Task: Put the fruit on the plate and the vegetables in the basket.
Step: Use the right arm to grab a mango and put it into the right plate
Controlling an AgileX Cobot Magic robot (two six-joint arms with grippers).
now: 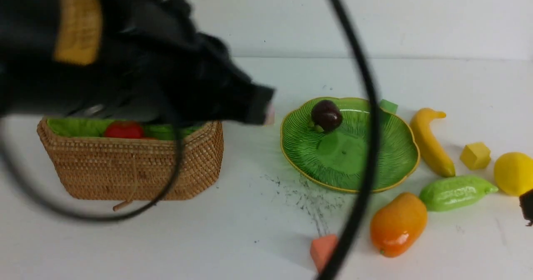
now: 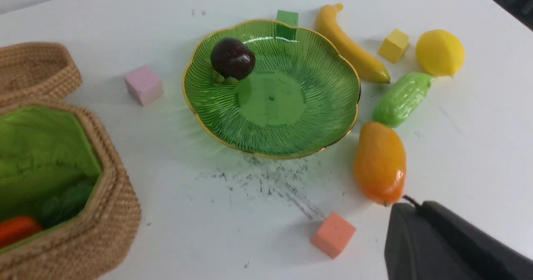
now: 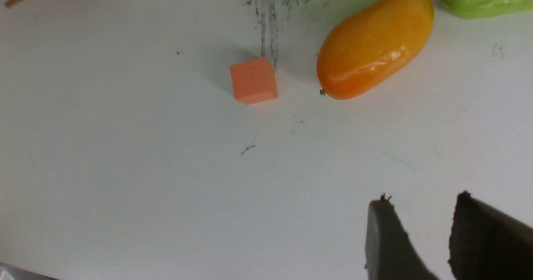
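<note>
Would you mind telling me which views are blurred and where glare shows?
Front view: the left arm and cable are blurred, covering part of the basket. Left wrist view: sharp, glare on the plate. Right wrist view: sharp, highlight on the mango.

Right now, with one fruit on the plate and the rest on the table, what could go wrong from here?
1. The gourd lies close among the mango, banana and lemon; a reach for any of them may nudge a neighbour, and the round lemon could roll away.
2. The mangosteen sits on the sloped side of the plate, near its rim; a fruit dropped in might knock it out.
</note>
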